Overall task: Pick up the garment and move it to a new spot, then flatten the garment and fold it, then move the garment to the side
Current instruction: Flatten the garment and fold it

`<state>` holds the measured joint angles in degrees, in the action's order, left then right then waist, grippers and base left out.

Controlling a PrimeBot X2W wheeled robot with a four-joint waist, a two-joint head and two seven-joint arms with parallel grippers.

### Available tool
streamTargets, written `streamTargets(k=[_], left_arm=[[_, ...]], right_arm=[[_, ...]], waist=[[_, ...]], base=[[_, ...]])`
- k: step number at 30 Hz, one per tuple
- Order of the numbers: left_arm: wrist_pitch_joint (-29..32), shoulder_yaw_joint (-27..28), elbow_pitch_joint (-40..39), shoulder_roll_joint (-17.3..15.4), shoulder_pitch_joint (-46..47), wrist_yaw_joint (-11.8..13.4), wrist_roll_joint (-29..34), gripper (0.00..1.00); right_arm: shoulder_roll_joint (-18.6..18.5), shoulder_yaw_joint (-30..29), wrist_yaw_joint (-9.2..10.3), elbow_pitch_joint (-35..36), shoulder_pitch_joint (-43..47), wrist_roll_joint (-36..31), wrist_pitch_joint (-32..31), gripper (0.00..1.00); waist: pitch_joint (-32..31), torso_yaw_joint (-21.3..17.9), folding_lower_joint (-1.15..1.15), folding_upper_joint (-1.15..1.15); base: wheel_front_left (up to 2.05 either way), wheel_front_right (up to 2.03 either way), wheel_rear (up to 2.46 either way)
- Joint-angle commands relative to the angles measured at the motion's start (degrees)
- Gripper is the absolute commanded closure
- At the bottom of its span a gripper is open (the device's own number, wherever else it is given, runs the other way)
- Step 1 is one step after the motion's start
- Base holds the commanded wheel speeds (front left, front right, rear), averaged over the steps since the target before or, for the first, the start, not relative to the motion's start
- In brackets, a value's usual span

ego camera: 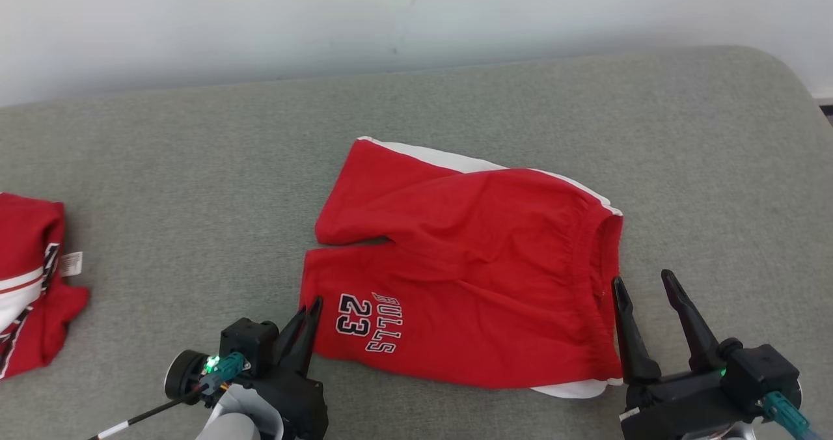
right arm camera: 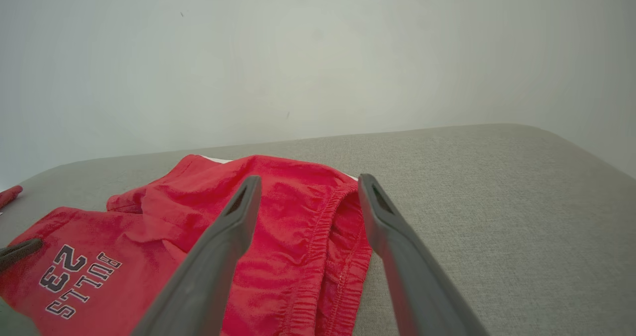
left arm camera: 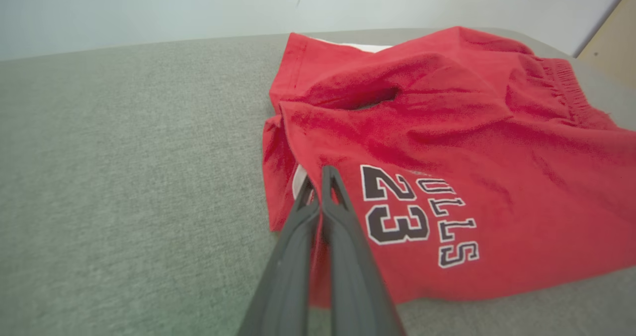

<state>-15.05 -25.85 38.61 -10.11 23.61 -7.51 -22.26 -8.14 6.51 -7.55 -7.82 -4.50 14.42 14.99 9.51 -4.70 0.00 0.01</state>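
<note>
Red Bulls shorts (ego camera: 468,264) lie spread mid-tabletop (ego camera: 163,166), waistband toward the robot's right. The left hand (ego camera: 310,306), held low, has its fingers (left arm camera: 343,236) pressed together on the near leg hem. The right hand (ego camera: 641,280) hovers at the waistband's near corner, fingers apart. A second red garment (ego camera: 29,284) lies far left.

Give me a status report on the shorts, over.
Left claw shut at leg hem of shorts, grip unclear. Right claw open beside waistband. Shorts lie spread, unfolded. Other red garment far left, apart.
</note>
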Motion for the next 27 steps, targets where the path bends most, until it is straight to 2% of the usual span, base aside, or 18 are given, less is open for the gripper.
streamTargets(k=[1,12,17,22,27], left_arm=[[-0.18,0.31,-1.24,-0.05,-0.15,0.07,-0.4,1.0],[-0.15,1.95,-15.57,-2.5,-9.55,0.41,1.55,1.0],[2.79,0.88,-23.24,-4.5,-16.43,1.86,1.31,1.0],[5.45,0.68,-28.77,-6.0,-20.96,3.04,0.56,1.0],[4.76,0.87,-29.4,-5.54,-18.71,3.19,0.39,1.0]], right_arm=[[-0.08,-0.13,0.13,0.05,1.02,-0.33,0.27,0.0],[0.24,0.06,0.13,-0.87,3.76,0.74,0.27,0.0],[0.48,-0.86,0.13,-0.73,3.65,0.83,0.26,0.0],[0.43,-0.97,0.13,-1.0,3.16,1.2,0.19,0.0],[-0.3,-0.47,0.13,-1.57,2.03,1.1,0.16,0.0]], waist=[[-0.99,1.26,0.0,-0.01],[-5.34,8.24,0.0,-0.01],[-5.08,10.16,0.0,-0.01],[-4.24,10.45,0.0,-0.01],[-3.1,8.11,0.0,-0.01]], base=[[0.0,0.0,0.0],[0.0,0.0,0.0],[0.0,0.0,0.0],[0.0,0.0,0.0],[0.0,0.0,0.0]])
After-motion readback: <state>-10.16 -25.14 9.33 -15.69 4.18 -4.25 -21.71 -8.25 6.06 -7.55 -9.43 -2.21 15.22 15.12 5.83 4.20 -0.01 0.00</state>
